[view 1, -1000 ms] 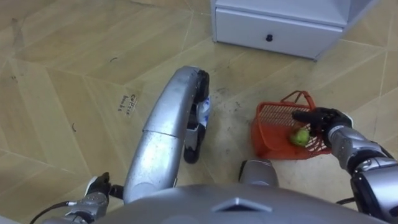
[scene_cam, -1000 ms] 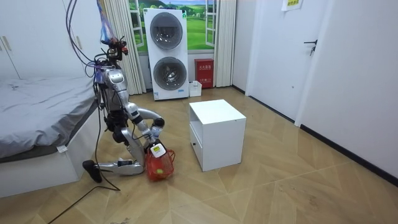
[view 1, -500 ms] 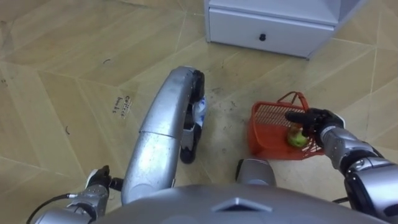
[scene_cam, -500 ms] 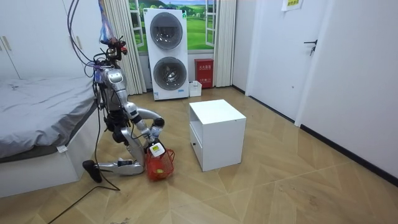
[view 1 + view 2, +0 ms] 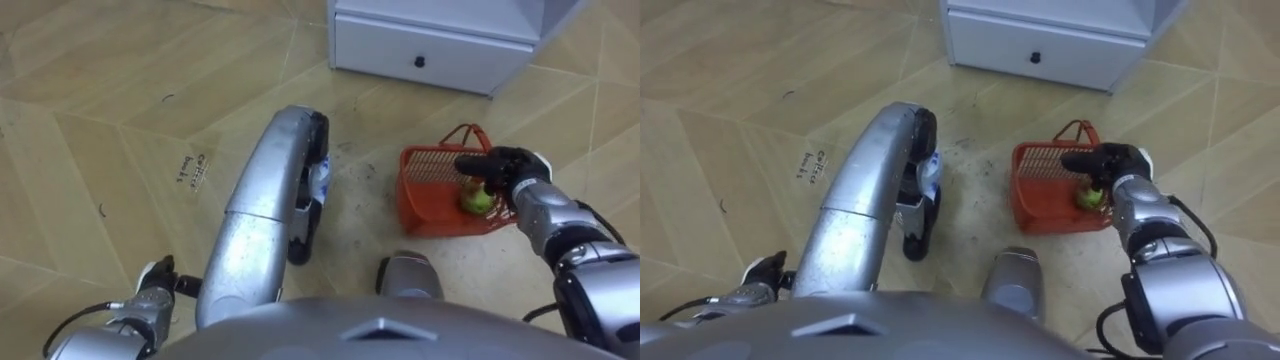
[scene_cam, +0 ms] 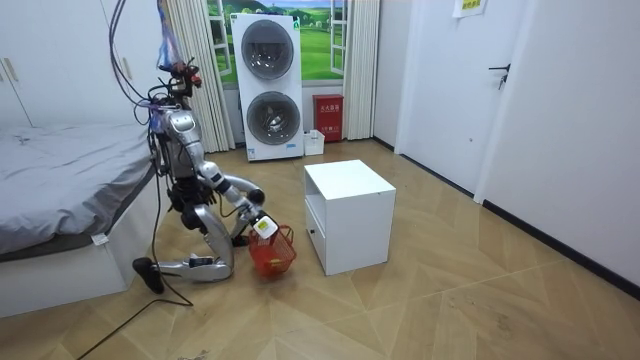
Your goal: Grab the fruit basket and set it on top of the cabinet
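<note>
Right hand (image 5: 508,175) was clamped, fingers curled on the handle of the red fruit basket (image 5: 428,195), green fruit (image 5: 479,200) inside, near the white cabinet (image 5: 430,45); left hand (image 5: 152,300) low, near left.

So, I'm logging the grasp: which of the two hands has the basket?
The right hand, fingers curled on the orange basket; the left hand sits low at the view's lower left.

Centre right, fruit basket (image 5: 427,208): orange plastic mesh, slight gloss. In it green fruit (image 5: 478,200): smooth skin. At its rim right hand (image 5: 503,170): matt black, plastic-looking. Wood parquet floor (image 5: 100,120): satin sheen, some scuffs. Top of frame, cabinet (image 5: 450,48): white, smooth, matt, w/ dark knob (image 5: 419,61).
</note>
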Controlling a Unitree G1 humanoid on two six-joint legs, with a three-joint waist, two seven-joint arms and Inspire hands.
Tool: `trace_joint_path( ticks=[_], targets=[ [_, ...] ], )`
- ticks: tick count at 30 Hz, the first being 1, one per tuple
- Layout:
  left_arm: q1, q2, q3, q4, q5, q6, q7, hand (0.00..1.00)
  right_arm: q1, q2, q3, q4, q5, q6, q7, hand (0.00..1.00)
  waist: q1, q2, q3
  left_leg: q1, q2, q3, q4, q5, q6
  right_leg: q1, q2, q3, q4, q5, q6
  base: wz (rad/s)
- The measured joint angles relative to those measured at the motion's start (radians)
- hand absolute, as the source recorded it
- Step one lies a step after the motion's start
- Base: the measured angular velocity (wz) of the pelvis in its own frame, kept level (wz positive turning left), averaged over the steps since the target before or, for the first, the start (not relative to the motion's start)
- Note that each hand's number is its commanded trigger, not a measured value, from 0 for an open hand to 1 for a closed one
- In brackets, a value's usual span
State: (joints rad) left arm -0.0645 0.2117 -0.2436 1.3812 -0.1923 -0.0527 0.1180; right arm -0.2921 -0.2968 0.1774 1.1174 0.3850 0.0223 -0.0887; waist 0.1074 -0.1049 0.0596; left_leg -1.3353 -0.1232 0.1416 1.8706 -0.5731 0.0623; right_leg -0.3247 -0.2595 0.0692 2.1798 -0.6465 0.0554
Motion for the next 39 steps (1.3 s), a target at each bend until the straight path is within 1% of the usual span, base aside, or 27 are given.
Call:
trace_joint_path(
  ticks=[2,5,8,10,11,14,15,16,17,18,19,20,21,22,23,24,26,27,28,29,30,31,32,34,35,36,39],
  targets=[
    [-0.020,0.003,0.004,0.000,0.000,0.000,0.011,0.00,0.000,0.000,-0.001,-0.045,-0.009,0.001,-0.008,1.00,-0.003,-0.002,-0.0002,0.000,-0.008,-0.003,0.008,-0.006,0.008,0.011,-0.001,-0.005,-0.008,0.000,0.000,0.05],
    [-0.048,0.002,0.010,-0.003,0.000,0.000,0.029,0.00,0.000,0.000,-0.001,-0.141,-0.017,0.001,-0.037,1.00,-0.021,-0.002,-0.0009,0.003,-0.012,-0.003,0.025,-0.021,0.036,0.034,-0.001,-0.010,-0.032,-0.003,-0.007,0.02],
    [-0.073,0.003,0.023,-0.016,0.003,-0.001,0.036,0.00,-0.003,-0.001,-0.002,-0.227,-0.019,0.001,-0.055,1.00,-0.025,0.003,-0.0023,0.004,-0.004,-0.001,0.023,-0.035,0.064,0.044,0.009,-0.003,-0.083,-0.035,-0.007,-0.12],
    [-0.075,0.004,0.045,-0.035,0.009,-0.006,0.053,0.00,-0.011,-0.003,-0.002,-0.293,-0.020,0.001,-0.061,1.00,-0.017,0.015,-0.0075,0.010,0.025,-0.003,-0.018,-0.041,0.077,0.015,0.018,0.011,-0.164,-0.053,0.004,-0.44],
    [-0.074,0.004,0.047,-0.036,0.009,-0.006,0.056,0.00,-0.015,-0.003,-0.002,-0.301,-0.018,0.001,-0.061,1.00,-0.015,0.018,-0.0080,0.018,0.030,-0.005,-0.036,-0.040,0.080,0.010,0.018,0.010,-0.196,-0.054,0.006,-0.44],
    [-0.045,0.004,0.084,-0.044,0.012,-0.007,0.066,0.00,-0.016,-0.005,-0.002,-0.354,-0.017,0.003,-0.060,1.00,0.014,0.024,-0.0106,0.099,0.065,-0.003,-0.181,-0.033,0.094,0.009,0.008,0.010,-0.416,-0.052,0.012,-0.62],
    [-0.012,0.007,0.101,-0.068,0.012,-0.013,0.068,0.00,-0.016,-0.006,-0.003,-0.388,-0.021,0.014,-0.057,1.00,0.027,0.022,-0.0121,0.145,0.075,0.005,-0.258,-0.025,0.095,0.018,-0.009,0.002,-0.529,-0.039,0.027,-0.64],
    [0.025,0.007,0.121,-0.082,0.012,-0.021,0.068,0.00,-0.015,-0.010,-0.006,-0.421,-0.020,0.021,-0.049,1.00,0.025,0.022,-0.0139,0.199,0.074,0.016,-0.341,-0.010,0.101,0.043,-0.029,-0.015,-0.643,-0.010,0.034,-0.55],
    [0.044,0.008,0.125,-0.091,0.013,-0.021,0.068,0.00,-0.013,-0.013,-0.010,-0.443,-0.020,0.024,-0.046,1.00,0.025,0.023,-0.0147,0.227,0.074,0.022,-0.381,-0.002,0.104,0.053,-0.033,-0.018,-0.695,0.013,0.033,-0.39],
    [0.091,0.012,0.131,-0.119,0.015,-0.024,0.071,0.00,0.008,-0.016,-0.028,-0.514,-0.020,0.024,-0.046,1.00,0.026,0.022,-0.0171,0.283,0.069,0.034,-0.464,0.015,0.109,0.066,-0.038,-0.017,-0.781,0.081,0.028,-0.28],
    [0.137,0.015,0.154,-0.147,0.031,-0.024,0.077,0.00,0.039,-0.020,-0.042,-0.589,-0.024,0.024,-0.046,1.00,0.022,0.017,-0.0243,0.338,0.061,0.045,-0.543,0.033,0.118,0.075,-0.047,-0.014,-0.845,0.174,0.019,-0.23],
    [0.159,0.014,0.166,-0.158,0.035,-0.024,0.080,0.00,0.050,-0.025,-0.045,-0.617,-0.036,0.024,-0.044,1.00,0.020,0.019,-0.0248,0.372,0.059,0.048,-0.578,0.040,0.123,0.084,-0.050,-0.019,-0.871,0.231,0.014,-0.16],
    [0.195,0.015,0.185,-0.173,0.048,-0.024,0.092,0.00,0.063,-0.030,-0.046,-0.642,-0.069,0.026,-0.039,1.00,0.021,0.023,-0.0287,0.436,0.054,0.049,-0.649,0.052,0.126,0.087,-0.051,-0.019,-0.909,0.365,0.006,-0.18],
    [0.219,0.016,0.195,-0.186,0.048,-0.026,0.107,0.00,0.074,-0.027,-0.050,-0.648,-0.107,0.030,-0.041,1.00,0.019,0.026,-0.0309,0.499,0.054,0.049,-0.719,0.066,0.127,0.080,-0.049,-0.017,-0.930,0.496,0.009,-0.22],
    [0.229,0.016,0.197,-0.186,0.048,-0.028,0.114,0.00,0.083,-0.024,-0.057,-0.669,-0.117,0.032,-0.040,1.00,0.021,0.027,-0.0310,0.530,0.053,0.049,-0.752,0.073,0.126,0.068,-0.048,-0.017,-0.931,0.529,0.017,-0.23],
    [0.245,0.014,0.197,-0.185,0.049,-0.036,0.124,0.00,0.100,-0.024,-0.058,-0.721,-0.119,0.036,-0.037,1.00,0.019,0.034,-0.0345,0.587,0.051,0.046,-0.817,0.087,0.124,0.032,-0.042,-0.018,-0.914,0.540,0.025,-0.17],
    [0.259,0.008,0.197,-0.184,0.049,-0.034,0.136,0.00,0.107,-0.026,-0.059,-0.754,-0.116,0.035,-0.027,1.00,0.008,0.041,-0.0372,0.693,0.043,0.045,-0.915,0.108,0.120,-0.022,-0.027,-0.027,-0.874,0.482,0.032,-0.16],
    [0.267,0.003,0.197,-0.182,0.052,-0.037,0.139,0.00,0.115,-0.026,-0.068,-0.775,-0.118,0.035,-0.025,1.00,0.010,0.053,-0.0440,0.761,0.048,0.045,-0.978,0.121,0.115,-0.047,-0.014,-0.034,-0.898,0.414,0.038,-0.22],
    [0.281,0.000,0.196,-0.185,0.056,-0.039,0.137,0.00,0.122,-0.025,-0.071,-0.796,-0.118,0.034,-0.022,1.00,0.015,0.068,-0.0488,0.831,0.058,0.043,-1.040,0.135,0.108,-0.051,-0.011,-0.062,-0.971,0.355,0.045,-0.27],
    [0.288,0.000,0.195,-0.186,0.056,-0.040,0.137,0.00,0.123,-0.024,-0.071,-0.806,-0.118,0.034,-0.021,1.00,0.017,0.074,-0.0484,0.864,0.065,0.043,-1.070,0.142,0.102,-0.050,-0.009,-0.081,-1.026,0.335,0.048,-0.31],
    [0.295,0.003,0.196,-0.194,0.059,-0.038,0.138,0.00,0.123,-0.024,-0.070,-0.827,-0.118,0.030,-0.020,1.00,0.020,0.080,-0.0507,0.919,0.077,0.041,-1.133,0.161,0.089,-0.042,-0.009,-0.125,-1.159,0.309,0.049,-0.26],
    [0.296,0.009,0.200,-0.202,0.073,-0.036,0.138,0.00,0.123,-0.024,-0.071,-0.839,-0.121,0.018,-0.021,1.00,0.022,0.077,-0.0524,0.965,0.085,0.041,-1.193,0.184,0.078,-0.025,-0.007,-0.172,-1.304,0.304,0.050,-0.22],
    [0.297,0.010,0.200,-0.212,0.076,-0.032,0.139,0.00,0.123,-0.025,-0.071,-0.847,-0.121,0.016,-0.022,1.00,0.027,0.076,-0.0528,0.983,0.093,0.041,-1.218,0.192,0.071,-0.013,0.003,-0.196,-1.385,0.306,0.049,-0.21],
    [0.303,0.005,0.203,-0.248,0.078,-0.019,0.142,0.00,0.124,-0.026,-0.071,-0.878,-0.122,0.013,-0.025,1.00,0.043,0.070,-0.0558,1.045,0.117,0.045,-1.298,0.218,0.039,0.070,0.047,-0.262,-1.612,0.334,0.051,-0.32],
    [0.305,0.004,0.206,-0.258,0.078,-0.016,0.141,0.00,0.124,-0.026,-0.071,-0.888,-0.120,0.013,-0.025,1.00,0.052,0.069,-0.0561,1.054,0.124,0.046,-1.315,0.223,0.031,0.093,0.061,-0.268,-1.653,0.341,0.053,-0.26],
    [0.305,0.002,0.211,-0.263,0.082,-0.012,0.141,0.00,0.126,-0.024,-0.071,-0.905,-0.120,0.011,-0.028,1.00,0.057,0.070,-0.0550,1.077,0.138,0.041,-1.344,0.241,0.017,0.126,0.086,-0.278,-1.712,0.371,0.043,-0.12],
    [0.325,0.002,0.222,-0.295,0.090,0.006,0.140,0.00,0.129,-0.026,-0.071,-0.942,-0.107,0.009,-0.033,1.00,0.056,0.058,-0.0551,1.154,0.143,0.035,-1.448,0.280,-0.010,0.199,0.112,-0.293,-1.821,0.401,0.028,-0.03]
  ],
)
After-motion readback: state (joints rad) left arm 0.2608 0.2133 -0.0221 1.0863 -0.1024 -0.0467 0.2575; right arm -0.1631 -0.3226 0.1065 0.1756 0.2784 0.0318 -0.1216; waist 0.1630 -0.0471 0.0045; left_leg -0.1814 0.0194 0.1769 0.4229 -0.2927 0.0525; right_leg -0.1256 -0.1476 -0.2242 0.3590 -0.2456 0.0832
